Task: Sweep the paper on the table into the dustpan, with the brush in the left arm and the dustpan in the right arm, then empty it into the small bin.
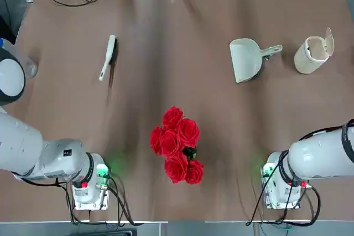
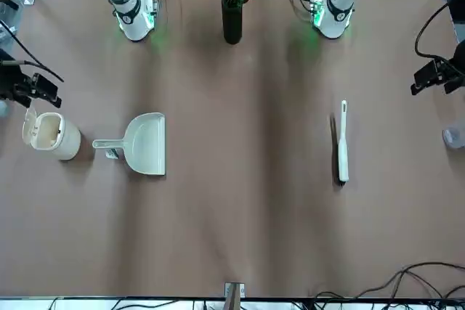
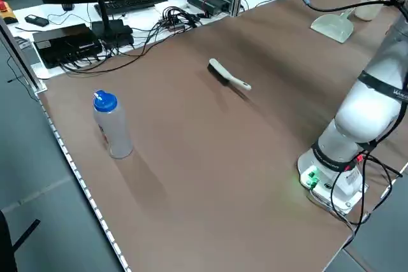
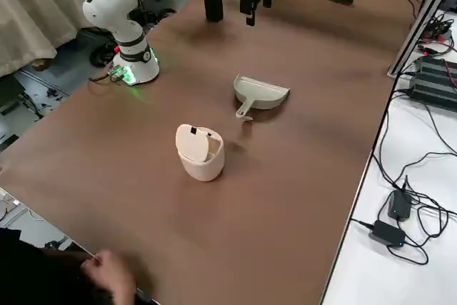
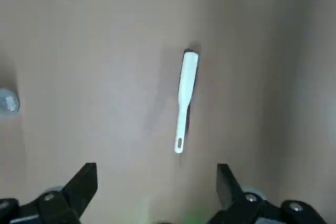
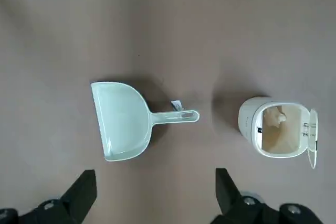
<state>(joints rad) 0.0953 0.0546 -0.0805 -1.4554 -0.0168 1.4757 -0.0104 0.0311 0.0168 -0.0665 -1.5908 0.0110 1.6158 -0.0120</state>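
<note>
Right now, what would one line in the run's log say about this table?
brush: lying on table, untouched | dustpan: beside small bin, lid open | left gripper: open, above brush | right gripper: open, above dustpan

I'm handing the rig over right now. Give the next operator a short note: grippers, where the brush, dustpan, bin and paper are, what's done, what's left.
Left gripper: open, empty, high above the brush, which lies flat on the table.
Right gripper: open, empty, above the dustpan, which lies flat beside the small bin; the bin's lid is flipped open.
Paper: none visible on the tabletop; something pale sits inside the bin.
Rose bunch stands between the arm bases.
Done: neither tool picked up.
Left: locate the paper, grasp both tools, sweep, empty.
</note>
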